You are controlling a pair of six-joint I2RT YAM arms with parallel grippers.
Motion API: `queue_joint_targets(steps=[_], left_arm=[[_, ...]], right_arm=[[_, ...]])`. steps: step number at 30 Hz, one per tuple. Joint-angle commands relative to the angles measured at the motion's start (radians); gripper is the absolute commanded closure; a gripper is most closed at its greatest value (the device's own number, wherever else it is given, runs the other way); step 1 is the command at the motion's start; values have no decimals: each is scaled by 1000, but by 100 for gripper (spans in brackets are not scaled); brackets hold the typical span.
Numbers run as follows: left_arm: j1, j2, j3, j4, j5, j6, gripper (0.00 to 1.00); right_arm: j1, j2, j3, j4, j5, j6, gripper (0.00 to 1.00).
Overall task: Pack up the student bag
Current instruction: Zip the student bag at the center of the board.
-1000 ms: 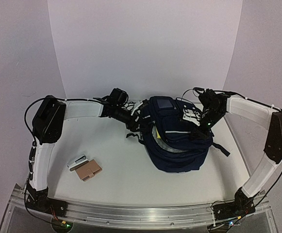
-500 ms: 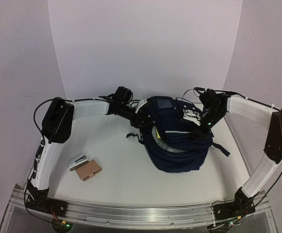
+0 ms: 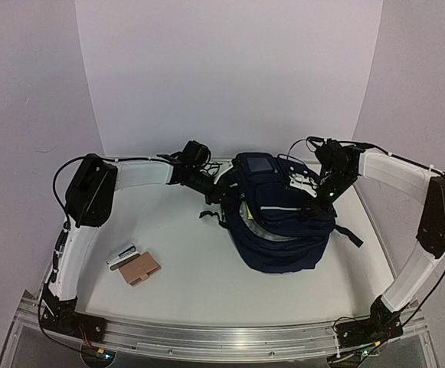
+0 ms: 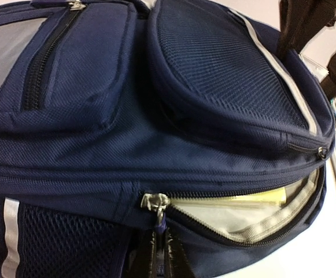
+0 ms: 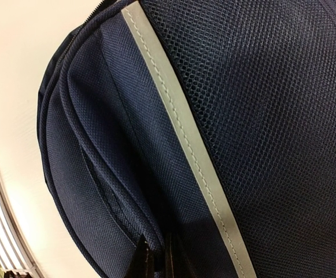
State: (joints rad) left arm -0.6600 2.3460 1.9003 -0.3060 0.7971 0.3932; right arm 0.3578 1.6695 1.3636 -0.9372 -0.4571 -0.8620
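Note:
The student bag (image 3: pixel 283 230), dark navy with pale piping, lies at the table's centre right. Its main zipper gapes, and a yellow item (image 4: pixel 243 200) and pale lining show inside. My left gripper (image 3: pixel 224 195) is at the bag's left side. In the left wrist view this left gripper (image 4: pixel 161 243) is shut on the blue zipper pull (image 4: pixel 159 229), just below the metal slider (image 4: pixel 154 201). My right gripper (image 3: pixel 314 203) presses on the bag's upper right. Seen from the right wrist, the right gripper (image 5: pixel 155 246) is shut on a fold of the bag's fabric (image 5: pixel 127 191).
A tan flat case (image 3: pixel 139 268) and a small white and silver item (image 3: pixel 121 256) lie on the table at the near left. A black strap (image 3: pixel 350 234) trails from the bag's right side. The metal rail (image 3: pixel 222 337) runs along the near edge.
My left arm has moved slightly rightward at the bag's side and its gripper is shut on the zipper pull. The right arm and the bag have not moved.

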Motion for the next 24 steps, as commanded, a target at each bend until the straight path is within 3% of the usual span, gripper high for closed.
queue_joint_targets(steps=[1, 14, 24], left_arm=[[-9, -127, -58, 28, -2, -8, 100], [-105, -330, -291, -6, -165, 4, 100], [-230, -399, -453, 102, -265, -83, 100]], right_arm=[[-11, 12, 25, -114, -12, 51, 100], [-9, 92, 47, -26, -92, 229, 100], [-7, 110, 50, 13, -140, 287, 100]])
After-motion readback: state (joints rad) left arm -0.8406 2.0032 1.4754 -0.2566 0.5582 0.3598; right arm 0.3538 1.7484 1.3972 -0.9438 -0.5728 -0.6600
